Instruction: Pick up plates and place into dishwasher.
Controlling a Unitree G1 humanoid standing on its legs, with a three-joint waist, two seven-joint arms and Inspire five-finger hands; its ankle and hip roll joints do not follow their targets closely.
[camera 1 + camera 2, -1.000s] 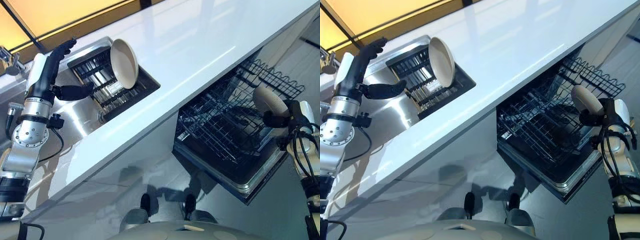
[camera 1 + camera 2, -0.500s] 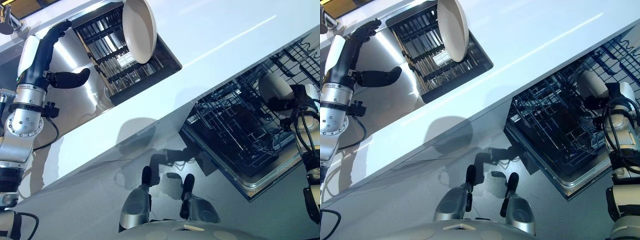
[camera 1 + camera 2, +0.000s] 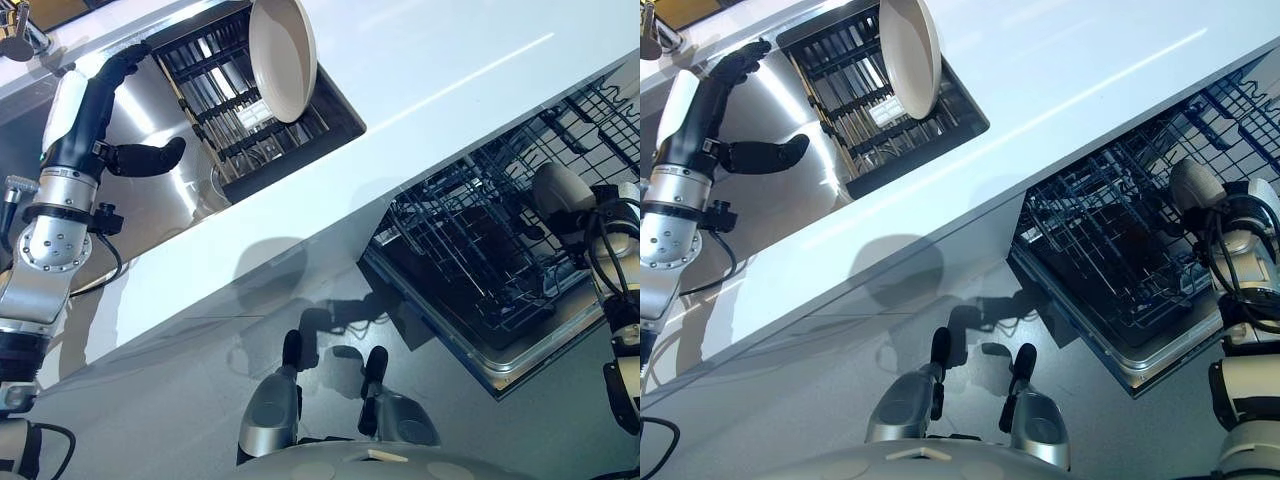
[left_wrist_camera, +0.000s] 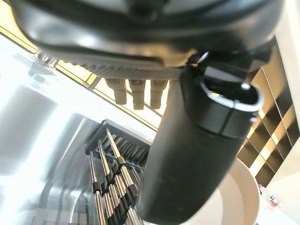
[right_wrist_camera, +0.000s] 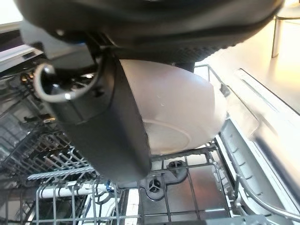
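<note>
While its thumb lies across the face of one cream plate (image 5: 183,117), the right hand (image 3: 600,215) pinches that plate and holds it tilted on edge above the pulled-out dishwasher rack (image 3: 470,270). Items counted: two plates, two robot hands, one dishwasher rack, one drying rack, one sink, one counter.

Plate no. 1: in the right hand, over the outer end of the wire rack, its rim close to the wires in the right wrist view; whether it touches them cannot be told.

Plate no. 2 (image 3: 283,55): cream, standing on edge in the dark drying rack (image 3: 235,110) set in the steel sink (image 3: 170,195).

Left hand (image 3: 100,130): over the sink beside the drying rack, fingers straight and spread, thumb held out sideways, holding nothing; well apart from plate no. 2.

Counter (image 3: 430,70): white, glossy, running between the sink and the dishwasher opening below its edge.

Writing: none legible on any item.
</note>
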